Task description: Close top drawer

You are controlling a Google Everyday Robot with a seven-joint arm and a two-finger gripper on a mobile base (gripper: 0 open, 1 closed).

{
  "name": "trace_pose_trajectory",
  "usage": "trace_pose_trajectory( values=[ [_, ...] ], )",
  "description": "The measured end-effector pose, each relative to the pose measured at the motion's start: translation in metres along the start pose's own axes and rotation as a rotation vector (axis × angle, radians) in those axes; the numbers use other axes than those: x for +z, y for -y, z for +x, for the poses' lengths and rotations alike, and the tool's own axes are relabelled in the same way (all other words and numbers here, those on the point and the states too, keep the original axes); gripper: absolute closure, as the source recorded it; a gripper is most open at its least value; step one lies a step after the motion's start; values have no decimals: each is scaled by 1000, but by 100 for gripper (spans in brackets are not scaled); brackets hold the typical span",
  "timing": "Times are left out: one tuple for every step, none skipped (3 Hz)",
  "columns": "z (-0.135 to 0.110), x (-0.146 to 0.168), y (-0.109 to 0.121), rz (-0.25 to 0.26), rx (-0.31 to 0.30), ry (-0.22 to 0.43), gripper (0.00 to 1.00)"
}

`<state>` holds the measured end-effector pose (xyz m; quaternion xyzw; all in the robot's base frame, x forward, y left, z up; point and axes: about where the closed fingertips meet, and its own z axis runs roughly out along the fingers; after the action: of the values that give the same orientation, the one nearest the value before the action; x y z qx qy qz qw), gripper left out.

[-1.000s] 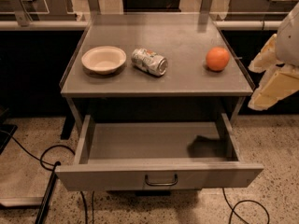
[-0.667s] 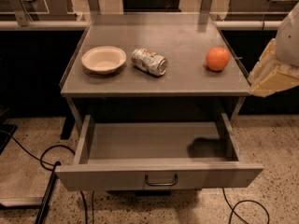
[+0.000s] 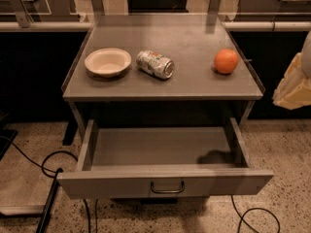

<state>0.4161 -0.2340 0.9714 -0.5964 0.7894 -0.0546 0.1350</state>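
Note:
The top drawer (image 3: 121, 183) of the grey metal cabinet stands pulled far out toward me. Its inside is bare, and a small dark loop handle (image 3: 167, 187) sits at the centre of its flat front panel. My gripper (image 3: 293, 87) shows as a cream-coloured shape at the right edge of the camera view. It hangs beside the cabinet top's right edge, above and to the right of the drawer, and touches nothing.
On the cabinet top (image 3: 194, 81) stand a white bowl (image 3: 107, 61), a crushed can lying on its side (image 3: 155, 64) and an orange (image 3: 226, 61). Black cables (image 3: 46, 166) lie on the speckled floor left and right. A rail and glass panels run behind.
The gripper has drawn back toward the right edge of the view. The drawer and the things on top have not moved.

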Motion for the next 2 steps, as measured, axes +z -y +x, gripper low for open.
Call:
trace_pose_trajectory(
  values=[
    [24, 27, -42, -76, 36, -35, 100],
    [44, 67, -75, -150, 67, -52, 100]
  ],
)
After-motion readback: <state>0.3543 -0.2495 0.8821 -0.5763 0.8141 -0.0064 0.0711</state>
